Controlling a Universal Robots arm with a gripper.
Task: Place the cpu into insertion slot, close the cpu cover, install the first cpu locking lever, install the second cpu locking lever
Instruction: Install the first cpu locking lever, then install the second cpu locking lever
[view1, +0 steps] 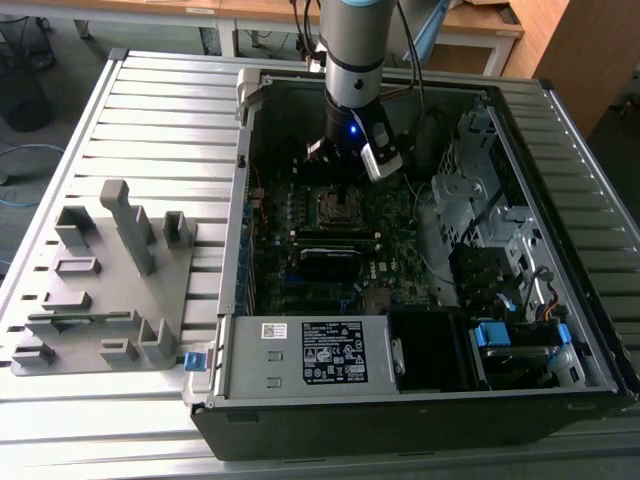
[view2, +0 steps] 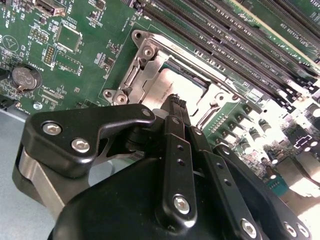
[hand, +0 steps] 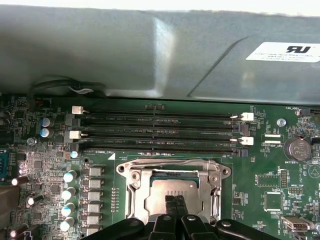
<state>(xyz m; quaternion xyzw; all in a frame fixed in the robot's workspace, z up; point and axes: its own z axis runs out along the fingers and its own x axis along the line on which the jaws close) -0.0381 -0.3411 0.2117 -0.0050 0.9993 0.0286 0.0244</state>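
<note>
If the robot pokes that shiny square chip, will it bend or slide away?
Probably neither. The cpu has a flat metal top, so it likely stays stiff. It lies inside the insertion slot with the cpu cover framing it, which should stop sliding. The tool tips sit right above it; a hard poke might harm it.

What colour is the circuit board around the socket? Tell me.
Green circuit board, clearest in the first wrist view.

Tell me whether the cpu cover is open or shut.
Shut: the cpu cover lies flat around the cpu, whose metal top shows through its cut-out in both wrist views.
</note>
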